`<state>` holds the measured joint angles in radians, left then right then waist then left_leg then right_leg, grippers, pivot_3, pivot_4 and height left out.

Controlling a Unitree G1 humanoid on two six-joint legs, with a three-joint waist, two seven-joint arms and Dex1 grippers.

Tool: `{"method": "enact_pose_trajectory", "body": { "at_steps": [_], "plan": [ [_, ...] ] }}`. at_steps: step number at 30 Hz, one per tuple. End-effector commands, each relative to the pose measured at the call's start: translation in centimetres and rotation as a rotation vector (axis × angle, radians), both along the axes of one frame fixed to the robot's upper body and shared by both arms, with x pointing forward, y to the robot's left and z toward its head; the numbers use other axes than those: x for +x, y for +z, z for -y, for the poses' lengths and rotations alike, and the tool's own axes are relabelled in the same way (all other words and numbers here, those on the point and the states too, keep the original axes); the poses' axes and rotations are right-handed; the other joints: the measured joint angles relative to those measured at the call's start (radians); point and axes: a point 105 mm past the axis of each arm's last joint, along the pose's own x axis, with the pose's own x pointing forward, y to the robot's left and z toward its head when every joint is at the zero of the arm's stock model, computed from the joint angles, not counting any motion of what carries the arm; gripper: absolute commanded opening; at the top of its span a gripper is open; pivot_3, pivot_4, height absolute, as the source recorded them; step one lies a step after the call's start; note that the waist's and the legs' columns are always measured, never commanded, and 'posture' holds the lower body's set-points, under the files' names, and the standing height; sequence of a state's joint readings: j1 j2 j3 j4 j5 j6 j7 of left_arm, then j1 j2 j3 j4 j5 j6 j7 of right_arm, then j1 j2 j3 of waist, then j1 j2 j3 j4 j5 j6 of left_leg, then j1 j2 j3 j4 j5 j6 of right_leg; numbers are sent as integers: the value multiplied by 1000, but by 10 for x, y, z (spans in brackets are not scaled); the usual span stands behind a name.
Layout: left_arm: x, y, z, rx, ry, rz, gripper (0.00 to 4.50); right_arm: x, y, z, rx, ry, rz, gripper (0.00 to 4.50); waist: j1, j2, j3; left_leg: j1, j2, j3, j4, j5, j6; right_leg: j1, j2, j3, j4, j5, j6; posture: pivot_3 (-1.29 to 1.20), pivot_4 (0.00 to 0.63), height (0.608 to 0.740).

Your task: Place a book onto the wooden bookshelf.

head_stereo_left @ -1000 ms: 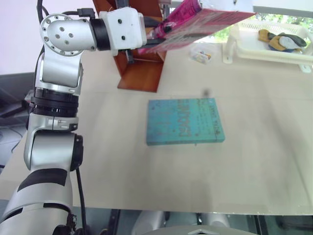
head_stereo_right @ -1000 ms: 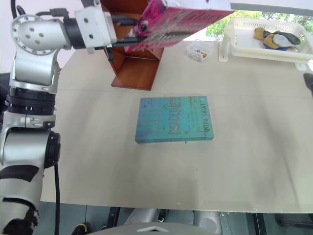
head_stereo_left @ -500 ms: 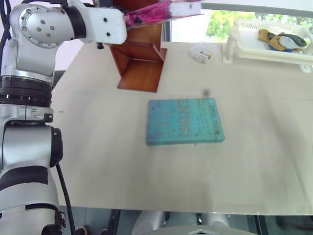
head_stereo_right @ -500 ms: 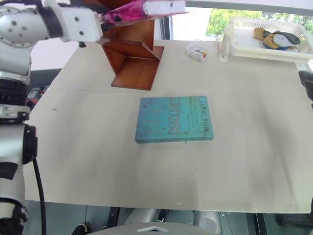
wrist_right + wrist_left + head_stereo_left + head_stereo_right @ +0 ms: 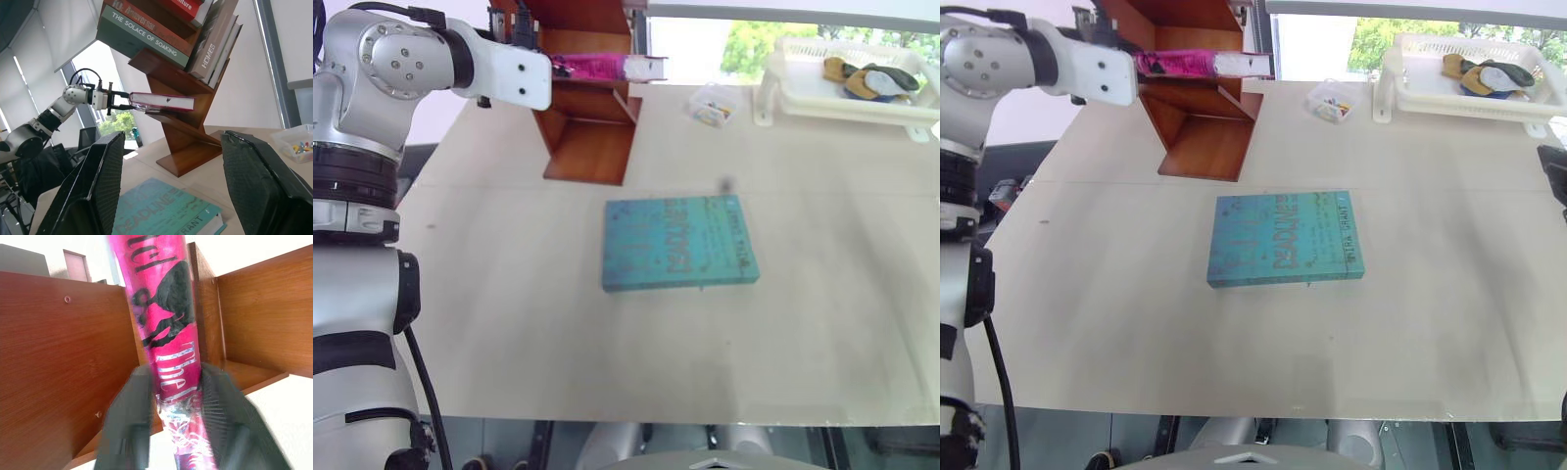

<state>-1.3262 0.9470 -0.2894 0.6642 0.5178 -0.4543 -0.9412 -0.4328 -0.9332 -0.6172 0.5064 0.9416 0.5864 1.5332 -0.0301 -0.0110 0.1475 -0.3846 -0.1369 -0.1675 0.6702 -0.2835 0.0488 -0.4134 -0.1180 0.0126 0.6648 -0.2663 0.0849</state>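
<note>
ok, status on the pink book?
Left gripper astride pink book, book lying on wooden bookshelf board. Right gripper open, holding nothing. Teal book on table, clear of the shelf.

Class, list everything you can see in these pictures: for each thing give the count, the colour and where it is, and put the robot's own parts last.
pink book: one, bright pink, lying flat on a board of the bookshelf, its near end between the left hand's fingers
wooden bookshelf: one, reddish-brown, far left of the table
shelved books: several, green, red and grey, on the upper boards
teal book: one, flat mid-table
white tray: one, far right, holding yellow and dark items
small clear box: one, coloured bits inside, beside the tray
table: one, beige
left hand: black fingers
right hand: black fingers apart, holding nothing
</note>
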Motion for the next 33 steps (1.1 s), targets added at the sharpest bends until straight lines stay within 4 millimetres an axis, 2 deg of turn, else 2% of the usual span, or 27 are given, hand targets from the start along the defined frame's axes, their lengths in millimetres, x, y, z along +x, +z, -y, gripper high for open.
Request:
{"method": "enact_pose_trajectory", "body": {
  "at_steps": [1, 3, 4, 8, 11, 18, 23, 27, 29, 31, 33],
  "plan": [
    [-4, 17, -13, -30, 63, 21, 3124, -10, 10, 1, -17, 15, 76, 3146, -4, 0, 0, 0, 0, 0, 0, 0, 0, 0, 0, 0, 0, 0, 0, 0, 150, 740],
    [-2, 17, -14, -21, 63, 44, 4096, -10, 10, 1, -17, 11, 77, 3146, -6, 0, 0, 0, 0, 0, 0, 0, 0, 0, 0, 0, 0, 0, 0, 0, 150, 740],
    [-2, 19, -14, -14, 62, 60, 4413, -10, 10, 1, -17, 10, 76, 3146, -7, 0, 0, -1, 0, 0, 0, 0, 0, 0, 0, 0, -1, 0, 0, 0, 150, 740],
    [1, 17, -19, -5, 97, 56, 4467, -10, 8, 0, -18, 5, 77, 3146, -7, 0, 0, -1, 0, -1, 0, 0, 0, 0, 0, 0, -1, 0, 0, 0, 150, 740],
    [2, 12, -30, -9, 142, 23, 4467, -10, 8, 0, -18, 2, 79, 3146, -7, 0, 0, -1, 0, -1, 0, 0, 0, 0, 0, 0, -1, 0, 0, 0, 150, 740],
    [-4, 8, -43, -52, 167, -16, 4467, -10, 8, 1, -21, -2, 79, 3146, -9, 0, 0, -1, 0, -1, 0, 0, 0, 0, 0, 0, -1, 0, 0, 0, 150, 740],
    [-21, 7, -23, -360, -9, -144, 4467, -13, 8, 6, -36, -8, 61, 3146, -10, 0, 0, -1, 0, -1, 0, 0, 0, 0, 0, 0, 0, 0, 0, 0, 150, 740],
    [-39, -1, -15, -469, -103, -195, 4467, -17, 8, 9, -49, -11, 44, 3146, -11, 1, -1, -1, 0, -2, 0, 0, 0, -1, -1, 0, 0, 0, 0, 0, 150, 740],
    [-52, -12, 3, -595, -197, -297, 4467, -20, 6, 10, -54, -10, 38, 3146, -11, 1, -1, -1, 0, -2, 0, 0, 0, 0, -1, 0, 1, 0, 0, 0, 150, 740],
    [-74, -22, 29, -819, -364, -481, 4467, -23, 0, 9, -70, -13, 21, 3146, -11, 2, -1, -1, 0, -3, 1, 0, 0, 0, -1, 0, 0, 0, 0, 0, 150, 740],
    [-89, -37, 39, -995, -412, -650, 4467, -27, -10, 9, -104, -25, -7, 3146, -7, 2, -1, -1, 0, -3, 2, 0, 0, 0, -1, 0, 0, 0, 0, 0, 150, 740]
  ]
}}
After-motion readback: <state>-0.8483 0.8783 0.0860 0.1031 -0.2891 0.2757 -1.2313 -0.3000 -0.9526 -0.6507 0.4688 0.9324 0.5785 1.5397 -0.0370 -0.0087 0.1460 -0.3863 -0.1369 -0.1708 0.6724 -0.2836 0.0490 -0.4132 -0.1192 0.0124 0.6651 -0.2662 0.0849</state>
